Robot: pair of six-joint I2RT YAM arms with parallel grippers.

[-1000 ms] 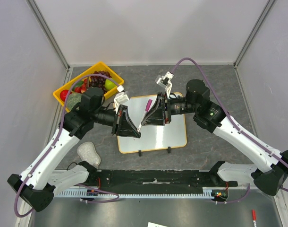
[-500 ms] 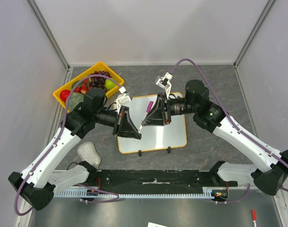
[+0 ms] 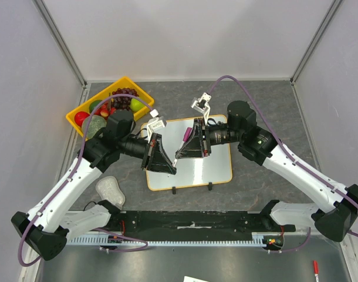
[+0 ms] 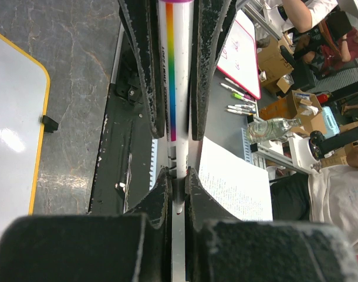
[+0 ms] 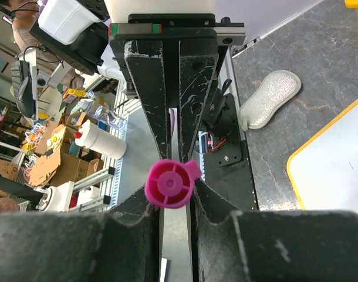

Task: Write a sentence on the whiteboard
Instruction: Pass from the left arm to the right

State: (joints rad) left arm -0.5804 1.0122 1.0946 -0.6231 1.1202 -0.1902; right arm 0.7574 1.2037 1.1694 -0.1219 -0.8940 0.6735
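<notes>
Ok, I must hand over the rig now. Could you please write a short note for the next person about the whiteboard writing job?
Left claw: shut on the white marker with a rainbow stripe, held in the air above the board.
Right claw: closing around the marker's white barrel, below the round magenta cap.
Board: the white rounded-corner whiteboard with an orange-yellow frame lies flat on the grey table, under both claws.
Done: the marker is picked up and held in the left claw.
Left: the cap looks still on, so pull it off. No writing shows on the board, so the whole sentence remains.
</notes>
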